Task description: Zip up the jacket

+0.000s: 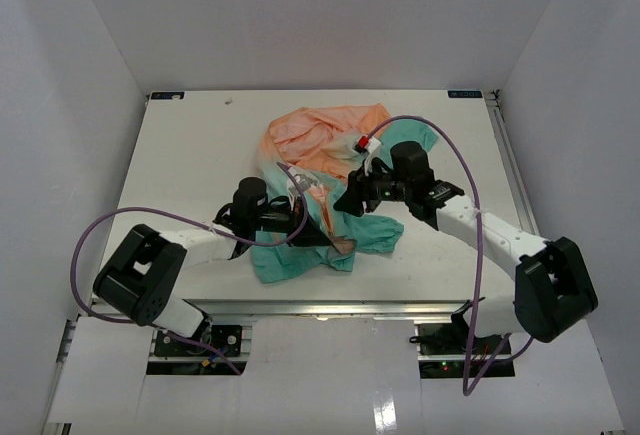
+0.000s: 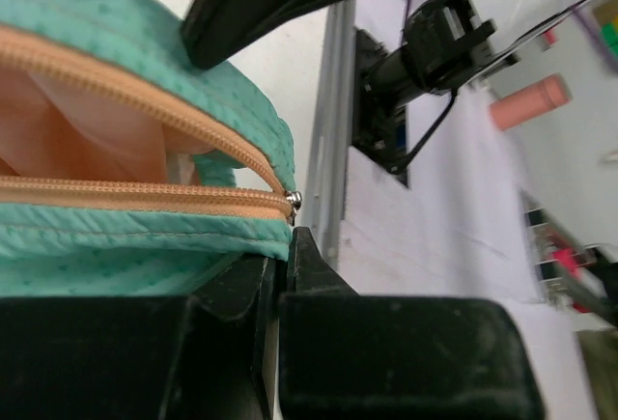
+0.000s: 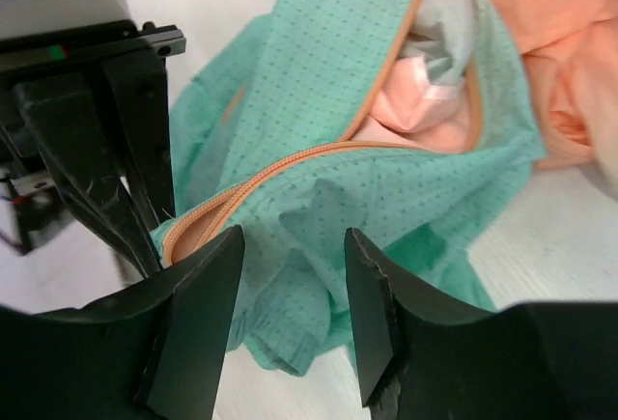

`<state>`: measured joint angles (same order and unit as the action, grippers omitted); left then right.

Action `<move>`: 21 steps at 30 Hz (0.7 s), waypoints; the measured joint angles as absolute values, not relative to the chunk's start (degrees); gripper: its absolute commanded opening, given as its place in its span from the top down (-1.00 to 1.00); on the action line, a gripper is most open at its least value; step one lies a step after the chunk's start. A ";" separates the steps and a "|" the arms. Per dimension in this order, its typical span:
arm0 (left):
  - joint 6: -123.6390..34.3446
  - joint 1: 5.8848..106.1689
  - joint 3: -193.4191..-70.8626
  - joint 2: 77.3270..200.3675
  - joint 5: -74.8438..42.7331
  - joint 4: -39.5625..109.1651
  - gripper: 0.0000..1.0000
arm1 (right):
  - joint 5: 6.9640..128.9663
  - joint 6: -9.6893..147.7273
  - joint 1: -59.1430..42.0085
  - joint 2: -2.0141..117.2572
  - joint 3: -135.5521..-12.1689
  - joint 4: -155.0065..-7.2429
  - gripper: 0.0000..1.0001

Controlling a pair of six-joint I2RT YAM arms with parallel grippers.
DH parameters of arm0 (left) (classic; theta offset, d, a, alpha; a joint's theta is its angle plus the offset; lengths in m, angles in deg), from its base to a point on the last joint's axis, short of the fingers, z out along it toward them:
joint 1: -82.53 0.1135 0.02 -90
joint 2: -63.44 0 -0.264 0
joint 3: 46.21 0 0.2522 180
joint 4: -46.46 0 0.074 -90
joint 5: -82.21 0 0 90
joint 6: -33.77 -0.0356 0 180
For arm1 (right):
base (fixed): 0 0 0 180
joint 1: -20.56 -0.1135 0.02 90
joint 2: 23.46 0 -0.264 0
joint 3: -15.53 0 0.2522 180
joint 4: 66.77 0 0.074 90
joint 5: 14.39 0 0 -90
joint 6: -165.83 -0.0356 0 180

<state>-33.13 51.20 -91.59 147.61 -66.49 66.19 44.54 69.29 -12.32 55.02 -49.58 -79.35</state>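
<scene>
The jacket (image 1: 325, 140) lies crumpled mid-table, peach at the far end and teal (image 1: 290, 260) at the near end. My left gripper (image 1: 335, 242) is shut on the teal hem (image 2: 145, 241), right beside the bottom end of the orange zipper (image 2: 145, 193), where a small metal stop (image 2: 296, 198) shows. The zipper is open and spreads into a V above that end (image 3: 290, 161). My right gripper (image 1: 352, 198) is open and empty (image 3: 290, 275). It hovers just above folded teal fabric (image 3: 319, 246), close to the left gripper's fingers (image 3: 106, 169).
The white table (image 1: 190, 155) is boxed in by white walls on three sides. A metal rail (image 2: 338, 150) runs along its near edge. Purple cables (image 1: 470, 205) loop from both arms. The right arm's dark finger (image 2: 290, 0) crosses the top of the left wrist view.
</scene>
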 measured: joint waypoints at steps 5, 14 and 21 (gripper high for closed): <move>-25.67 53.59 -90.86 150.59 -69.47 71.44 1.00 | 54.82 78.56 -18.56 48.86 -50.15 -82.63 -0.11; -17.11 54.76 -89.32 150.33 -71.53 79.33 1.00 | 58.15 100.71 -22.67 34.22 -38.46 -75.24 -0.26; -8.73 55.69 -87.46 150.49 -73.70 88.70 1.00 | 56.26 112.70 -26.62 29.46 -28.08 -70.18 -0.25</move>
<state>-8.73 55.69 -87.46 150.49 -73.70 88.70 56.26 112.70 -26.62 29.46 -28.08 -70.18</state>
